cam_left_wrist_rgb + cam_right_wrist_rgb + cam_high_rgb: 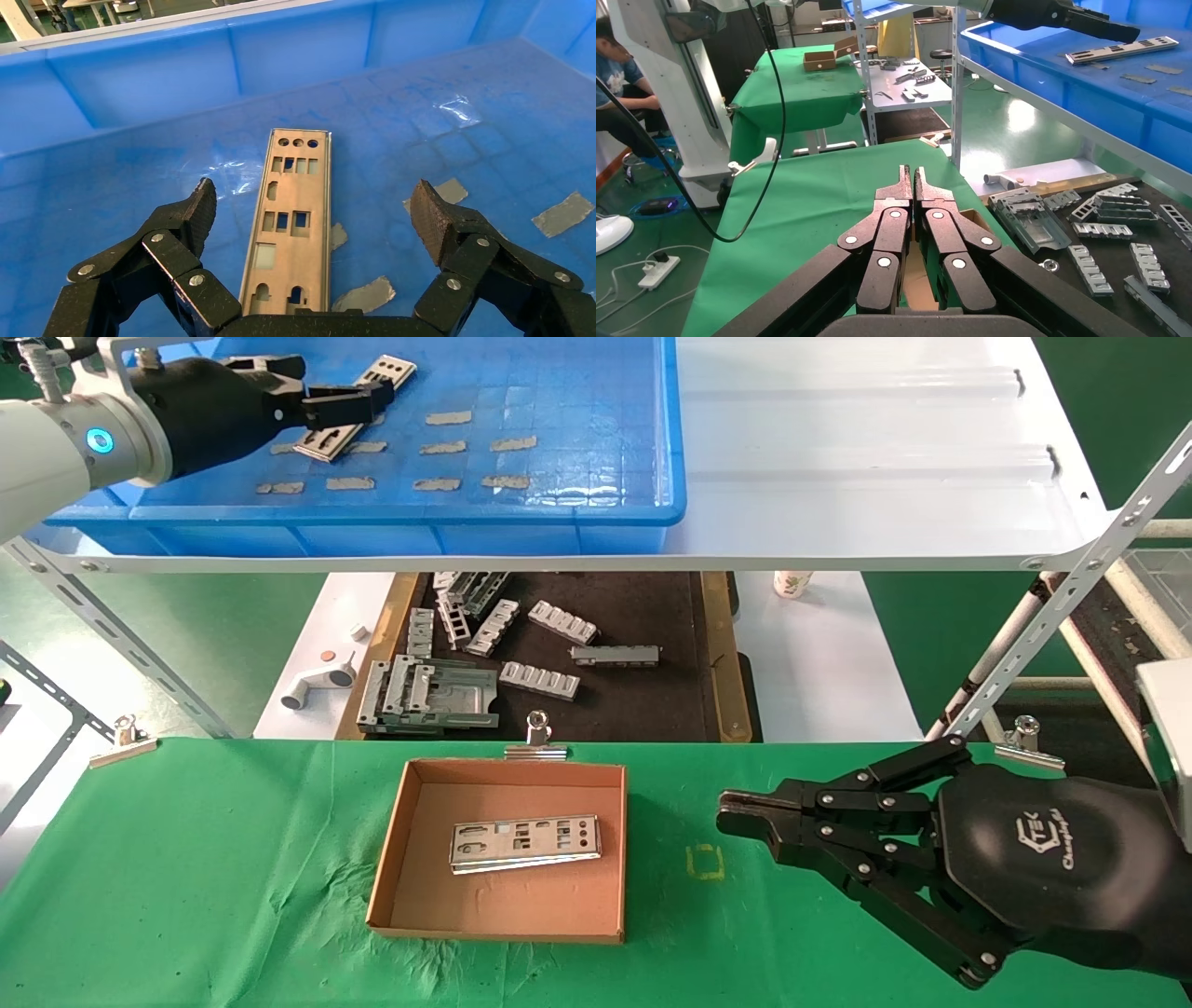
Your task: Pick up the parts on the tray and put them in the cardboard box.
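only wrist-side – left gripper (313,210) spread, straddling plate (289,225)

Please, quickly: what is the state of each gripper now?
Left gripper: open, above the part in the blue tray, holding nothing.
Right gripper: closed, empty, above the green table.

- White shelf (866,449) across the frame's top carries the blue tray (596,514) at upper left.
- Green-covered bench (233,877) along the bottom carries the cardboard box (400,859), lower centre.
- Dark-floored tray (652,700) sits mid-frame, holding grey brackets (538,678).
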